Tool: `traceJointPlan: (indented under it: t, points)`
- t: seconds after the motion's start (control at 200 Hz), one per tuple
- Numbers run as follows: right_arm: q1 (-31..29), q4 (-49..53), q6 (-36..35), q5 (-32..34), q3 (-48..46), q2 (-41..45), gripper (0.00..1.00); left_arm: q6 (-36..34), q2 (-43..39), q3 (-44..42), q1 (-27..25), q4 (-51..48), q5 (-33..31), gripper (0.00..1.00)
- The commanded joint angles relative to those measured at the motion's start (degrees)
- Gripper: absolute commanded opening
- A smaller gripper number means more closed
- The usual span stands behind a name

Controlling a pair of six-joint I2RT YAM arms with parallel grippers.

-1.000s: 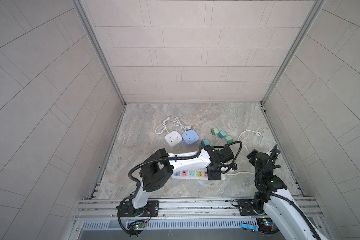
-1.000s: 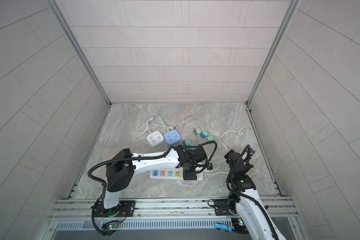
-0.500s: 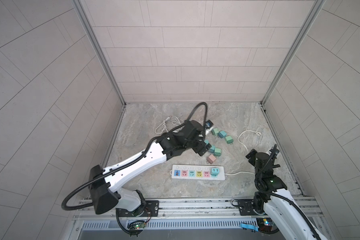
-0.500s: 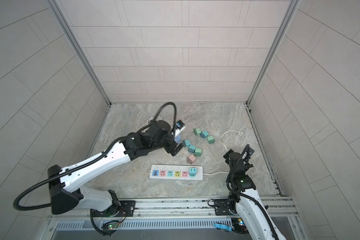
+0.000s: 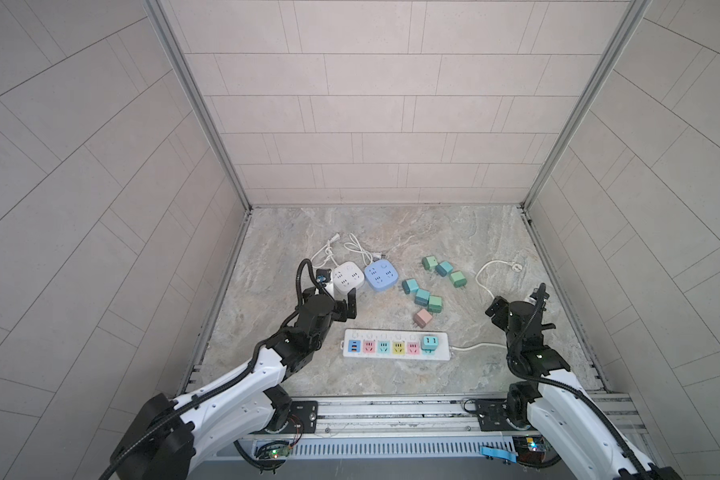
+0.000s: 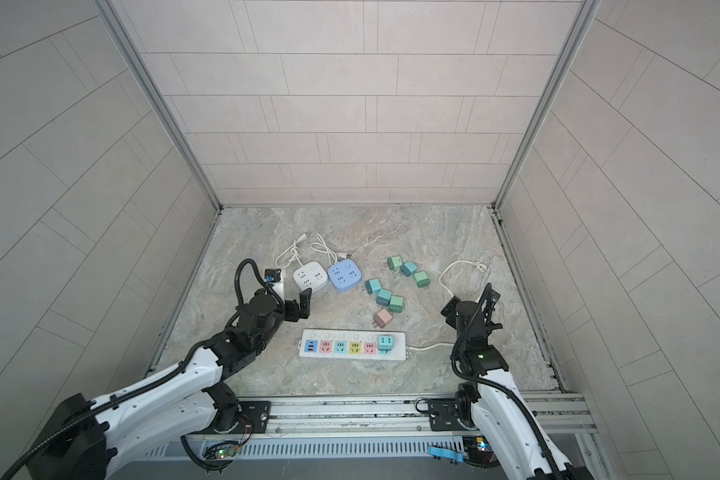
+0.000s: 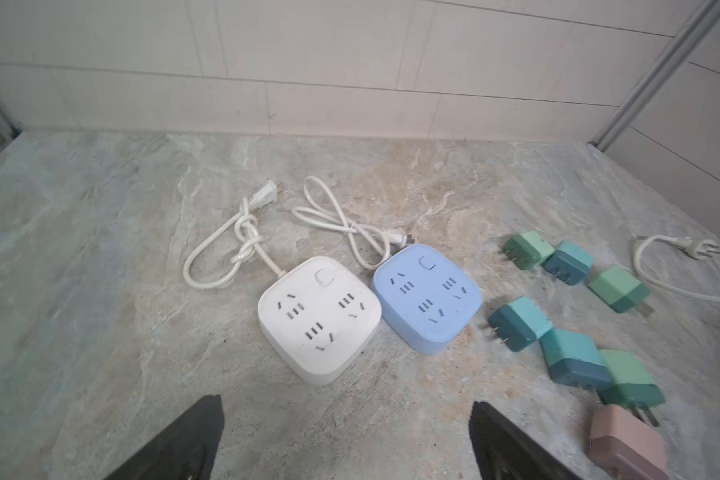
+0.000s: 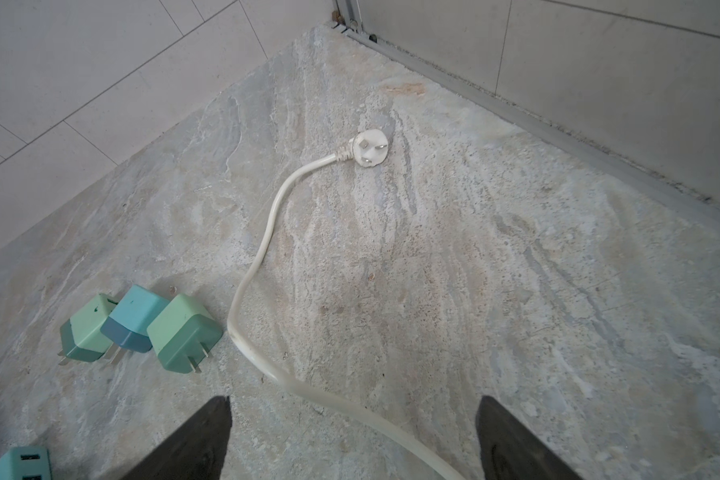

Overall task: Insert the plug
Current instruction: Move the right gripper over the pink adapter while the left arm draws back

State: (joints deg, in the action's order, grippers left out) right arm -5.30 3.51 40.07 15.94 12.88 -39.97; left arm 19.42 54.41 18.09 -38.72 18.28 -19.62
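Teal plug is seated in the end socket of the power strip, at its cord end, near the front edge of the tabletop in both top views. Four coloured sockets beside it stand free. One insertion looks done, so I judge the step in hand to be fetching another plug. The left gripper hovers toward the left edge, just in front of the white square socket, fingers spread wide and empty. The right gripper hangs near the right edge, also spread and empty. The pink plug lies on its side just behind the strip and is the closest candidate.

From the left wrist, both fingertips frame bare stone. The white socket and the blue square socket lie side by side ahead, their cords looped behind. A green plug lies just beside the pink one, perhaps touching. A grasp there calls for a narrow approach across the free sides, then prongs turned down over a free socket.

From the right wrist, the strip's cord runs between the open fingers to its three-pin plug. Three green and teal plugs huddle beside it, touching one another.
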Motion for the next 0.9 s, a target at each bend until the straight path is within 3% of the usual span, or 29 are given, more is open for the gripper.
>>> traceJointPlan:
  t: [0.0,0.13,0.335,0.51,0.695,0.896]
  points:
    - [0.0,-1.8,-2.1,-3.6,4.6,-5.4,0.92,5.3,2.1,0.6,0.9,14.9,0.3,1.0]
    - [-2.6,1.0,-2.6,-10.8,11.7,-15.6,0.83,4.3,5.0,5.2,0.9,8.8,6.9,1.0]
    - [-19.2,8.6,-4.5,-8.2,24.1,-24.7,0.8,4.7,4.6,3.4,0.9,10.6,5.0,1.0]
    - [-27.2,13.6,-2.9,-10.8,31.4,-31.7,0.75,2.7,2.7,4.9,0.9,5.5,4.6,1.0]
    - [-32.2,18.1,0.9,-10.9,30.3,-29.6,0.74,2.5,1.7,4.5,0.9,5.0,3.9,1.0]
    - [-33.2,17.6,2.0,-16.7,26.6,-30.9,0.76,2.4,1.6,6.1,0.9,2.7,5.8,1.0]
